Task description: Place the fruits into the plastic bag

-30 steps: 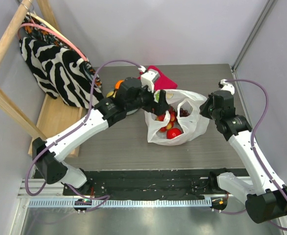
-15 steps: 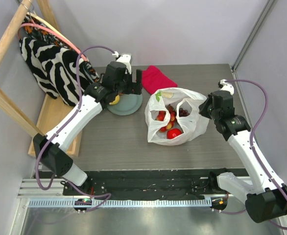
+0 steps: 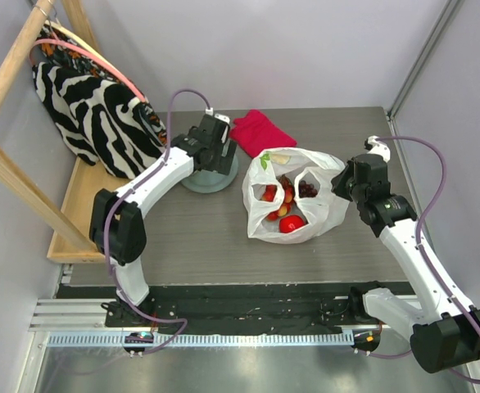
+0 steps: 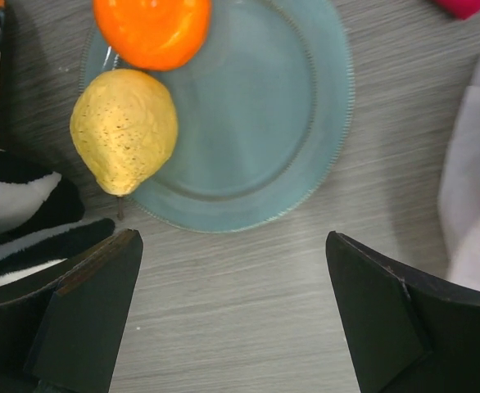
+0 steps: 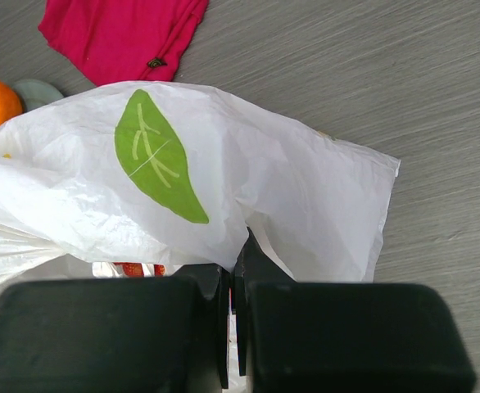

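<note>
Left gripper (image 4: 230,246), jaws wide apart and empty, hovers above the near rim of the plate (image 4: 264,123). The plate carries the yellow fruit (image 4: 124,131) and the orange (image 4: 151,29), which touch. Right gripper (image 5: 233,258), jaws closed, pinches the thin edge of the plastic bag (image 5: 224,172); the red apple (image 3: 290,223) lies inside. The yellow fruit looks firm, light and prone to roll, so it is best grasped across its broad belly.
</note>
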`<action>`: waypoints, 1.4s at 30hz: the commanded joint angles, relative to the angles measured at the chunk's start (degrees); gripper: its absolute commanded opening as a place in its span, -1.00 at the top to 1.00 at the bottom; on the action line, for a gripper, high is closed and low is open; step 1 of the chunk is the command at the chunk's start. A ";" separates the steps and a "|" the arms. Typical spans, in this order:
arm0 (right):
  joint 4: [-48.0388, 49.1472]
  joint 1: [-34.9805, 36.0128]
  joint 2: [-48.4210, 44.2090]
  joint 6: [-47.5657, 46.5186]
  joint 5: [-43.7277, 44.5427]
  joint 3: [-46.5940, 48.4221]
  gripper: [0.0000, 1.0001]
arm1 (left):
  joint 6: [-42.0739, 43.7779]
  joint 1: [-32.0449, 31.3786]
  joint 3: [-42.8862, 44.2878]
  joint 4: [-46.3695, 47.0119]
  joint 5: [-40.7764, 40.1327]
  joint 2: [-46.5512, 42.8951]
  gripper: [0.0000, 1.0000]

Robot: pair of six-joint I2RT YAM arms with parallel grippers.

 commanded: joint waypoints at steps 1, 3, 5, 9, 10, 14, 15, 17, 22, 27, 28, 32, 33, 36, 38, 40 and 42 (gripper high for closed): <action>2.92 -0.07 -0.70 1.55 0.35 0.49 0.98 | 2.19 3.18 2.43 0.86 0.09 2.63 -0.99; 3.01 -0.07 -0.35 1.55 0.44 0.66 0.98 | 2.81 4.50 2.52 2.26 -0.43 4.05 -0.99; 3.01 -0.07 0.35 1.55 0.44 0.75 0.98 | 3.68 5.38 3.91 2.01 -0.95 6.06 -1.00; 3.01 -0.07 1.32 1.64 0.53 1.45 0.98 | 4.13 5.74 5.16 0.86 -2.88 8.09 -1.00; 3.01 -0.07 1.41 1.99 0.44 1.45 0.98 | 4.21 5.82 4.98 1.47 -3.24 8.27 -0.99; 3.01 -0.07 2.72 2.52 0.35 1.54 0.98 | 4.57 7.49 6.29 2.36 -2.89 9.85 -1.00; 3.09 -0.07 2.99 2.43 0.26 1.63 0.98 | 4.57 7.76 7.86 1.92 -2.98 11.16 -0.99; 3.01 -0.07 3.69 2.43 0.18 1.89 0.98 | 4.57 8.55 8.67 1.13 -3.15 12.05 -0.99; 3.01 -0.07 5.10 2.61 0.44 3.03 0.98 | 4.83 10.22 9.89 1.74 -2.98 14.15 -1.00; 3.01 0.01 5.19 2.43 0.88 3.30 0.98 | 5.18 11.54 12.01 0.25 -1.75 16.79 -0.99; 3.01 -0.07 5.19 2.43 0.97 3.21 0.98 | 5.36 11.54 11.92 0.16 -1.75 17.41 -0.99; 3.09 -0.07 6.06 2.52 0.18 3.56 0.98 | 5.18 12.06 12.01 1.03 -0.08 18.55 -0.99; 3.01 -0.07 6.33 2.43 -0.09 3.65 0.98 | 5.18 12.15 12.10 1.12 0.10 18.90 -1.00; 2.92 -0.07 7.03 2.43 -0.35 4.44 0.98 | 5.36 12.86 12.80 0.95 1.15 20.48 -0.99; 3.00 -0.07 7.03 2.52 -0.26 4.70 0.98 | 5.71 13.29 13.24 0.51 2.46 21.45 -1.00; 2.92 -0.07 6.77 2.52 0.09 4.88 0.99 | 5.80 13.47 13.15 0.51 3.35 21.72 -1.00; 2.65 -0.07 6.68 2.52 0.17 4.71 0.98 | 5.62 13.47 12.98 0.42 3.61 21.72 -0.98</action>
